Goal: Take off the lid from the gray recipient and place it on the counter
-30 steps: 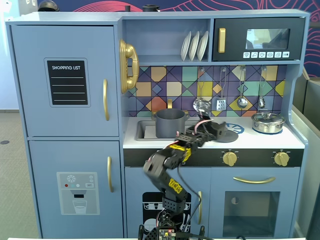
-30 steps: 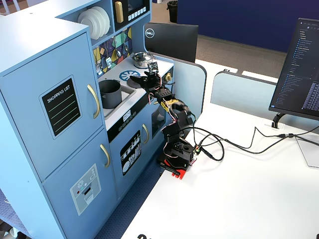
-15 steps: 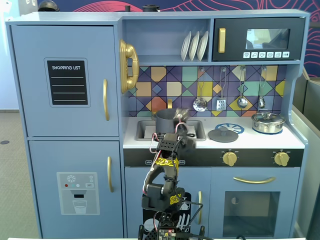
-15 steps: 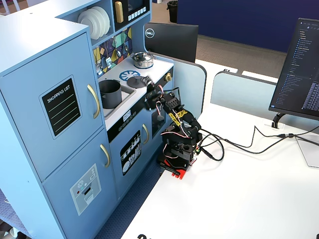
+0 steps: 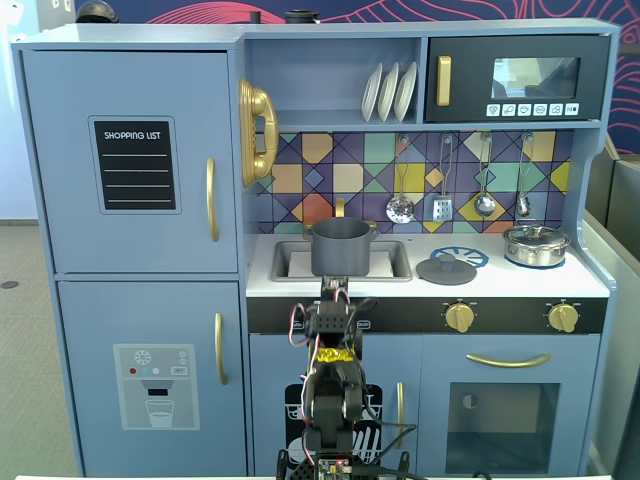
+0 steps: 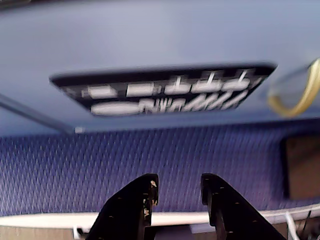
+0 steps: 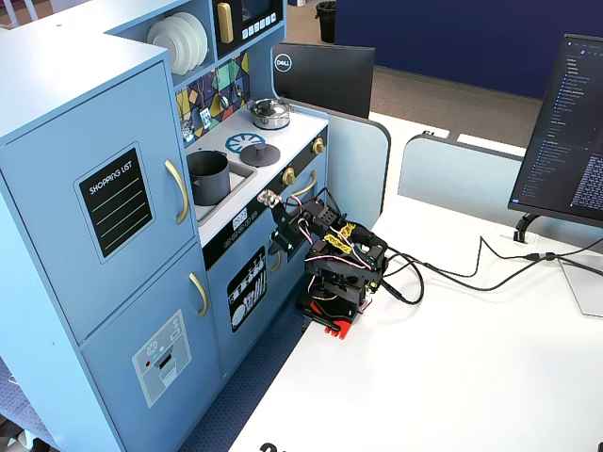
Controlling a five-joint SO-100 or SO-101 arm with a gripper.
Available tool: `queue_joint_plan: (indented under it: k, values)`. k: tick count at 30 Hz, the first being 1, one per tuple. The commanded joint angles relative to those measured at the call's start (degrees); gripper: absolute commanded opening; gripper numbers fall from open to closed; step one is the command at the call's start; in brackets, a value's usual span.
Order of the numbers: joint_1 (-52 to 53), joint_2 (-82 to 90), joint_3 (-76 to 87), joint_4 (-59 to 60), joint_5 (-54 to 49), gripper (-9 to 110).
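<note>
Lid (image 5: 446, 269) flat on the counter (image 5: 520, 280), up and right of the gripper (image 6: 177, 189) in a fixed view, gray pot (image 5: 341, 246) uncovered just above it, gripper empty, fingers (image 6: 142, 196) apart, facing the cabinet front (image 6: 160, 45)

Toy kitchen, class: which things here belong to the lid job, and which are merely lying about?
Belonging to the job:
- lid, lying on the counter
- gray pot, uncovered, in the sink
- gripper, empty

Lying about:
- silver pot
- white plates
- hanging utensils
</note>
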Motion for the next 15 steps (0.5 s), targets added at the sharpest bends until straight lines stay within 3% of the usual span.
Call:
queue_joint_plan:
  k: [1,6,15]
  values:
    - [-0.8,2.9,5.9,-3.8,1.6,0]
    - [-1.1,5.5,14.2,-6.0,2.5,0]
    - [-1.3,6.3,15.1,12.0,-1.0,1]
